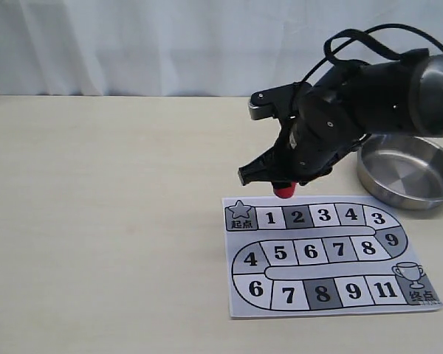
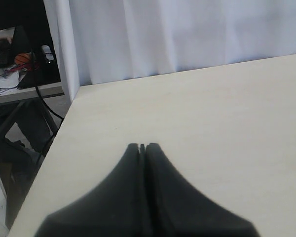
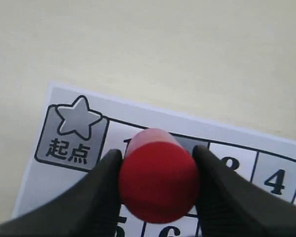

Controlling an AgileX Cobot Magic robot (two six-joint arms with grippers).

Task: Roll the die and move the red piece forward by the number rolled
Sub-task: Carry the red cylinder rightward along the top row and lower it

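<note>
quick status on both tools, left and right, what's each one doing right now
Left tool: closed, holding nothing.
Right tool: closed on the red piece.

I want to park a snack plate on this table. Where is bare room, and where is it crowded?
Widest bare patch: the table left of the board, back to the curtain. A thin strip runs along the board's near edge. Crowded on the right: the right claw holds the red piece over the board, beside the steel bowl.
</note>
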